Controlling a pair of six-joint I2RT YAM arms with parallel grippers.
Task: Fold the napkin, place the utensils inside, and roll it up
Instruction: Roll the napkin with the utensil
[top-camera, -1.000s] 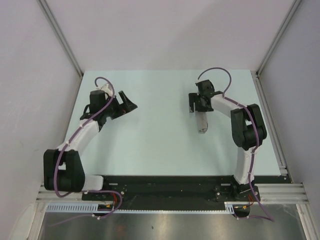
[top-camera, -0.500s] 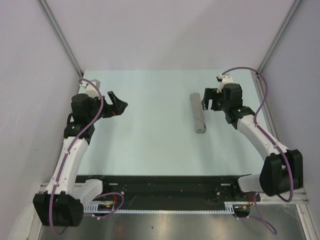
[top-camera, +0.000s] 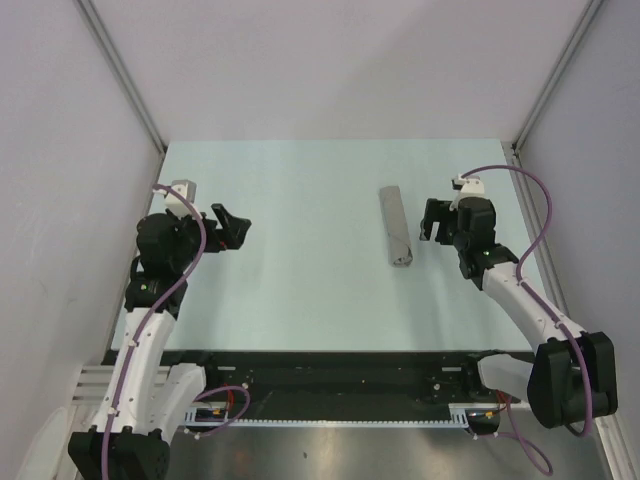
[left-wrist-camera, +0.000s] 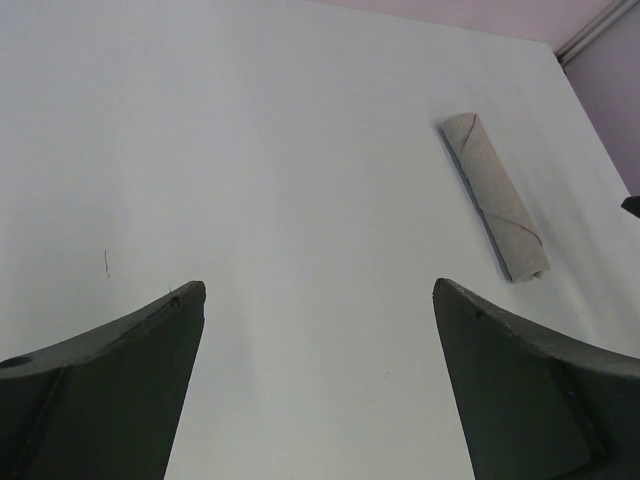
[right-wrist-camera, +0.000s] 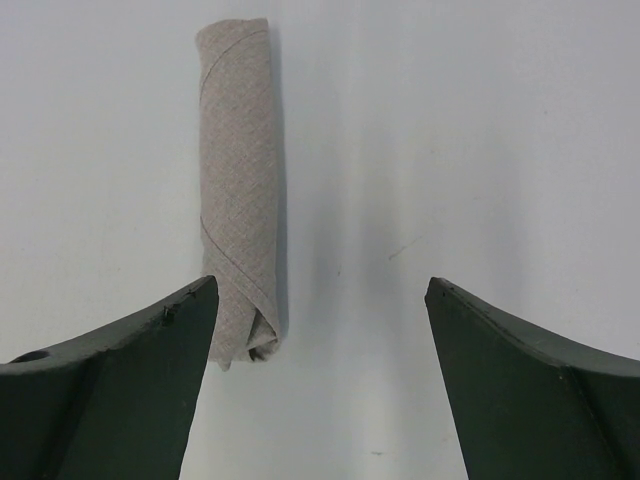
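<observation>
- I am looking down on a pale mint table (top-camera: 300, 290) that is sitting between plain lavender walls (top-camera: 60, 200), with a metal rail (top-camera: 330, 425) running along the near edge behind the arm bases.
- Nothing is standing between either arm and the cloth; a purple cable (top-camera: 540, 215) is looping over the right arm and clearing the table.
- The left arm is reaching up along the left edge, with its left gripper (top-camera: 235, 228) pointing inward across the table, well apart from the roll.
- In its wrist view the left gripper (left-wrist-camera: 317, 290) is gaping wide, with only bare table between its fingers.
- The right arm is stretching up the right side, and its right gripper (top-camera: 432, 222) is hovering just beside the roll's near half without touching it.
- In its own view the right gripper (right-wrist-camera: 320, 285) is also spread wide and gripping nothing.
- The napkin (top-camera: 396, 227) is lying right of centre as a tight grey-beige roll, running away from the bases and tilting slightly.
- Diagonal fold edges are showing across the napkin (right-wrist-camera: 240, 170), and its near end is ending in a tucked point.
- From the left wrist the napkin (left-wrist-camera: 495, 195) is lying far off to the right.
- I cannot tell what the roll is holding inside.
</observation>
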